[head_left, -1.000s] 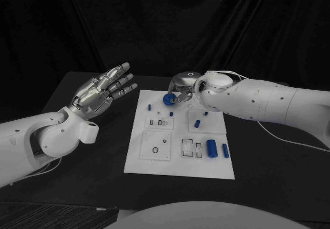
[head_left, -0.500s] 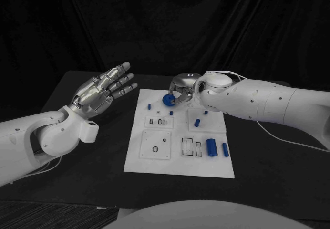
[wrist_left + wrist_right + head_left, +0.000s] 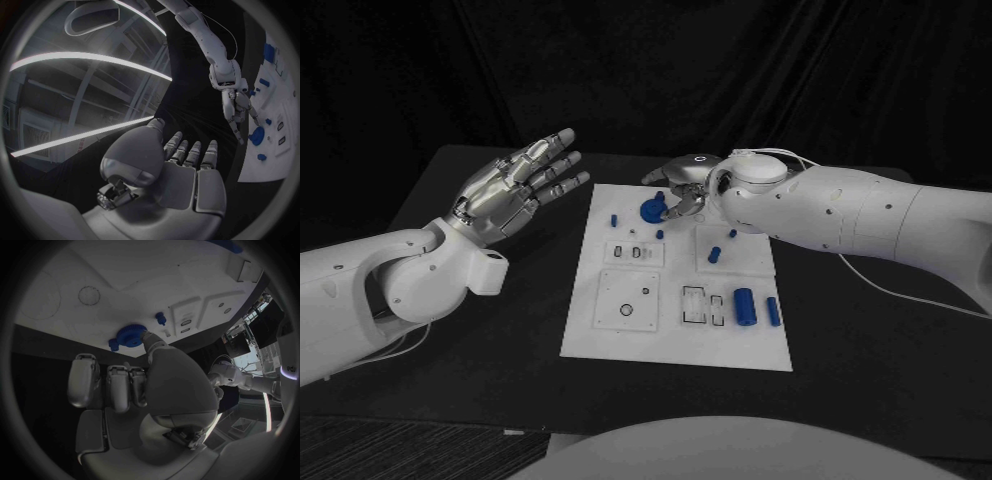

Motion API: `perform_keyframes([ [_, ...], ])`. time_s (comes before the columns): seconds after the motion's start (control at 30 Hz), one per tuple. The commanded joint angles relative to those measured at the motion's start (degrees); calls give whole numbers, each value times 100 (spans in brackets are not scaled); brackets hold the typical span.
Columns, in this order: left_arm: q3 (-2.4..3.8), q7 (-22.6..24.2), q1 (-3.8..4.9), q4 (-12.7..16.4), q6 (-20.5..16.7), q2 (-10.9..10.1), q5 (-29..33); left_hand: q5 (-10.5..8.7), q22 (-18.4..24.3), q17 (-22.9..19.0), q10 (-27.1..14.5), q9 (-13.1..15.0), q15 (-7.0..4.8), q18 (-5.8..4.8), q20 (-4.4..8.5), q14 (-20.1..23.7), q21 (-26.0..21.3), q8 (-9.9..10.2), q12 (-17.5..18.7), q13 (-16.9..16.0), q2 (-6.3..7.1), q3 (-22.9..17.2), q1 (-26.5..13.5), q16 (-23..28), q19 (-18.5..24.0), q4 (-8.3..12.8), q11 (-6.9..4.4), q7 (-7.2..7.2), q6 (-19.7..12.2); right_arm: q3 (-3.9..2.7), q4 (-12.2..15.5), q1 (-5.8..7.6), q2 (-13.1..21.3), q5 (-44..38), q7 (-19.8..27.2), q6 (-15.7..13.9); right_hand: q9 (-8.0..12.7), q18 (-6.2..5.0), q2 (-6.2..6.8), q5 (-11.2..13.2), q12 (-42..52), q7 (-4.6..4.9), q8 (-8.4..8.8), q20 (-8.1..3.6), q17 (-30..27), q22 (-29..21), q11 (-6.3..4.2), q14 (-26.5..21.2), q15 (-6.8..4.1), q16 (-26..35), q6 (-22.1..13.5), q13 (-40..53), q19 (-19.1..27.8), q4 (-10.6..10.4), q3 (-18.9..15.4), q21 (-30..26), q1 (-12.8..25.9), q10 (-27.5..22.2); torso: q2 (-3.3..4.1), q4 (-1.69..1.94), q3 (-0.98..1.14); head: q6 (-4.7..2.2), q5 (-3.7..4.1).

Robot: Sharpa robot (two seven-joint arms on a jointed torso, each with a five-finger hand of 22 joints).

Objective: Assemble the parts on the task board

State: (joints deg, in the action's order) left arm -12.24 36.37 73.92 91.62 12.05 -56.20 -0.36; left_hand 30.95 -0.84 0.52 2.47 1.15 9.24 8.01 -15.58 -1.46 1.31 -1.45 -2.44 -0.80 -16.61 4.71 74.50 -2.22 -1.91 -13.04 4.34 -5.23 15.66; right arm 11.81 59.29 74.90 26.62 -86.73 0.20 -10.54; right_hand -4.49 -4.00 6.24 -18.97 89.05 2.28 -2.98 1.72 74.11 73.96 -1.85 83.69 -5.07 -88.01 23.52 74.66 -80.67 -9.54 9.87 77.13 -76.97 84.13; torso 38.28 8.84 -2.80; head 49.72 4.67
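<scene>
Head view: the right hand point(image 3: 687, 183) reaches over the far end of the task board point(image 3: 678, 345) on the bench, touching the blue gear point(image 3: 652, 209), likely to seat it. The left hand point(image 3: 516, 188) hovers spread and empty, clear of the work.

Right wrist view: one finger presses the gear's rim, the others curled away; no pinch visible.
</scene>
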Motion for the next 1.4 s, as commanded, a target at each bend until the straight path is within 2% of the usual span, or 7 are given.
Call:
perform_keyframes([
  [0.03, 5, 40, -10, -4, 85, 11, -2, 76, -27, 44, 15, 91, 64, 210, -39, -3, 66, -75, -88, -43, 41, -163, 113, -86, -37, -7, 56, 7, -12, -3, 7, -16, 10, -2, 22, -33, 85, -6, -91, 66, 95, -24, 77, -50, 1223, 627, -64, 504, -36, 92, -185, 1534, -34, 72, -7, -129, 26, 587, 2, -1, -1, 11, 1],
  [0.2, 5, 32, -13, -19, 94, 20, -2, 84, -28, 45, 12, 90, 66, 209, -40, -4, 67, -73, -91, -43, 40, -176, 121, -90, -39, 1, 60, 6, -17, -3, 27, -16, 32, -2, 36, -119, 140, -21, -99, 111, 95, -85, 88, -80, 1181, 592, -110, 489, -70, 131, -367, 1534, -2, 83, -24, -199, 26, 587, 1, 2, 1, 17, 2],
  [0.4, 5, 25, -18, -27, 99, 14, -2, 89, -27, 44, 8, 90, 67, 209, -41, -3, 66, -72, -89, -42, 38, -183, 124, -90, -38, 5, 61, 5, -20, -3, 206, 6, 207, -2, 146, -497, 97, -22, -122, 141, 95, -67, 6, -100, 1163, 586, -113, 483, -84, 151, 19, 1534, 0, 87, -33, -228, 21, 587, 0, 3, -1, -3, 14],
  [0.57, 5, 20, -20, -25, 92, -11, -2, 93, -28, 45, 8, 90, 67, 209, -41, -3, 68, -73, -92, -42, 38, -189, 127, -93, -41, 8, 64, 5, -17, -3, 606, 157, 626, -2, 219, -852, -168, 20, -153, 224, 95, 46, -407, -73, 1280, 693, -37, 534, -37, 59, 1783, 1534, -118, 32, -97, -105, 95, 587, -1, 2, -4, 14, -10],
  [0.77, 5, 12, -22, -38, 83, -19, -2, 97, -29, 46, 9, 91, 68, 209, -42, -5, 69, -73, -96, -43, 39, -194, 129, -98, -43, 11, 67, 5, -13, -3, 1161, 343, 1354, -2, 157, -1107, -436, 203, -120, 620, 95, 55, -782, -58, 1589, 1173, -21, 631, -24, -199, 2509, 1534, -550, -132, -256, 603, 206, 587, -4, -3, -5, 28, -11],
  [1.03, 5, 13, -52, -45, 94, -33, -2, 104, -29, 48, 8, 92, 70, 209, -43, -8, 71, -75, -99, -44, 41, -202, 134, -104, -45, 18, 67, 4, -5, 1, 1451, 359, 2066, -2, -59, -1435, -623, 255, 87, 860, 95, 18, -959, -77, 1589, 1325, -49, 631, -43, -199, 2495, 1534, -654, -458, -396, 810, 255, 587, -5, -6, -1, 25, 6],
  [1.4, 5, 20, -124, -33, 97, -78, -2, 120, -32, 49, 6, 96, 84, 208, -48, -10, 76, -83, -110, -45, 45, -230, 146, -114, -52, 36, 49, -9, 26, 4, 1348, 75, 2544, -2, 239, -2088, -777, 325, 473, 825, 95, 5, -1109, -86, 1589, 1474, -62, 631, -56, -199, 2491, 1534, -791, -746, -617, 1049, 641, 587, -38, -33, -11, 28, 12],
])
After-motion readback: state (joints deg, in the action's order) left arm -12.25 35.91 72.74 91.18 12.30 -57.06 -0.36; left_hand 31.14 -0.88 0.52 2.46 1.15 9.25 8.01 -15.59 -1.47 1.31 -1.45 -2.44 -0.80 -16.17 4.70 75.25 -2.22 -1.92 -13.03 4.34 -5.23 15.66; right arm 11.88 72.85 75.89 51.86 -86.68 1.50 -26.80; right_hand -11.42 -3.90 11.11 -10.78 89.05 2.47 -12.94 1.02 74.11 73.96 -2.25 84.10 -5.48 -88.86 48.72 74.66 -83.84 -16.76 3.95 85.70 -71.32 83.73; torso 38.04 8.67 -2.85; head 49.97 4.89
